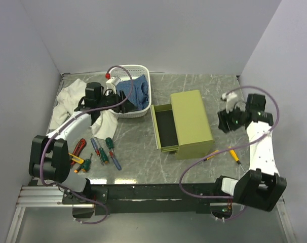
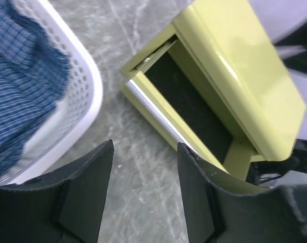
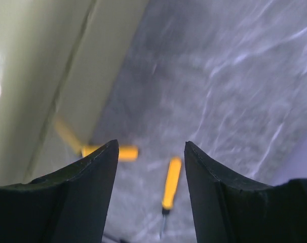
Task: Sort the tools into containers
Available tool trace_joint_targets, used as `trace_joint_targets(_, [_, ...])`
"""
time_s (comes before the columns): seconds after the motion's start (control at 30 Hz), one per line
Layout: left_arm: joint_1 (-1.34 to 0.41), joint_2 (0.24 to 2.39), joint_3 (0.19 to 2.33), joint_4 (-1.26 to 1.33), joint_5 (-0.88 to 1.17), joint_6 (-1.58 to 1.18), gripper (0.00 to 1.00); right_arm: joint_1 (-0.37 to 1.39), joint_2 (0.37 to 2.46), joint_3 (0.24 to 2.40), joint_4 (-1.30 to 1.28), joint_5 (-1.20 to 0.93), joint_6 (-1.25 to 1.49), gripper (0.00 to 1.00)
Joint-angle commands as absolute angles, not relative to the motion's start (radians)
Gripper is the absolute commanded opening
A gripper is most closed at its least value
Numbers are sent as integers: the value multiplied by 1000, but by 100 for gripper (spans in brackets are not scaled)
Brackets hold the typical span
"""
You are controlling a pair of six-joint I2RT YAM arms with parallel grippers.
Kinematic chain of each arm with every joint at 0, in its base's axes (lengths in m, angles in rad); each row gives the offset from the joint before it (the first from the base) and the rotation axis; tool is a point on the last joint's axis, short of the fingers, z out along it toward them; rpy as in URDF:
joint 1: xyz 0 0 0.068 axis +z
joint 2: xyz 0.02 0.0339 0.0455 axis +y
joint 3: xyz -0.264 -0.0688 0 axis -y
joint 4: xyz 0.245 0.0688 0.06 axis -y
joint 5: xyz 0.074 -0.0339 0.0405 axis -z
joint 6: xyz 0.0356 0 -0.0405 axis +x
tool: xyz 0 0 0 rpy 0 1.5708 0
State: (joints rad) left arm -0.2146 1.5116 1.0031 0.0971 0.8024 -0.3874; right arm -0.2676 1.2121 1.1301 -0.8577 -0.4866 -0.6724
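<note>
Tool cluster [image 1: 98, 151] being shown on table [image 1: 204, 87] by left base, shafts mostly near-to-far. Left gripper [image 2: 146, 152] being held spread, empty, just beside basket [image 2: 87, 86] rim, cluster well apart toward base. Chest [image 1: 194, 119] drawer [image 1: 163, 126] being presented open leftward. Right gripper [image 3: 151, 145] being held spread, empty; yellow screwdriver [image 3: 171, 183] lying base-ward of claw, axis near-to-far. Right arm judged nearer; chest wall close left, open table right.

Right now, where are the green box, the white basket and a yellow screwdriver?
green box [image 1: 194, 116]: top camera, on its flat top.
white basket [image 2: 85, 83]: left wrist camera, on its holey wall.
yellow screwdriver [image 3: 171, 183]: right wrist camera, on its handle.
</note>
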Motion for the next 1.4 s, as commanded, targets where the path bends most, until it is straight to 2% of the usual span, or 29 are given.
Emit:
trace_joint_targets(0.0, [-209, 1480, 1068, -126, 739, -233, 58, -324, 1135, 964, -1022, -482, -1098, 63])
trace_joint_targets(0.13, [-203, 1506, 1203, -176, 671, -221, 58, -359, 1100, 836, -976, -479, -1336, 64])
trace_joint_targets(0.23, [-198, 1532, 1343, -227, 600, -139, 59, -365, 1181, 850, -882, -410, -1204, 66])
trace_joint_targets(0.27, [-198, 1548, 1389, -314, 554, -56, 60, -373, 1204, 865, -876, -396, -1172, 67])
trace_joint_targets(0.33, [-196, 1612, 1533, -398, 502, 29, 60, -419, 1251, 906, -884, -365, -1114, 66])
trace_joint_targets(0.43, [-192, 1664, 1621, -446, 451, 115, 60, -498, 1267, 922, -891, -356, -1083, 65])
trace_joint_targets(0.9, [-227, 1816, 1766, -489, 370, 201, 59, -586, 1350, 808, -821, -333, -1039, 57])
trace_joint_targets(1.2, [-261, 1776, 1688, -468, 334, 198, 59, -601, 1422, 747, -726, -269, -1025, 50])
trace_joint_targets(1.3, [-253, 1741, 1654, -460, 342, 193, 58, -601, 1474, 745, -678, -235, -993, 44])
trace_joint_targets(1.37, [-239, 1717, 1640, -456, 354, 176, 58, -603, 1499, 761, -660, -224, -970, 32])
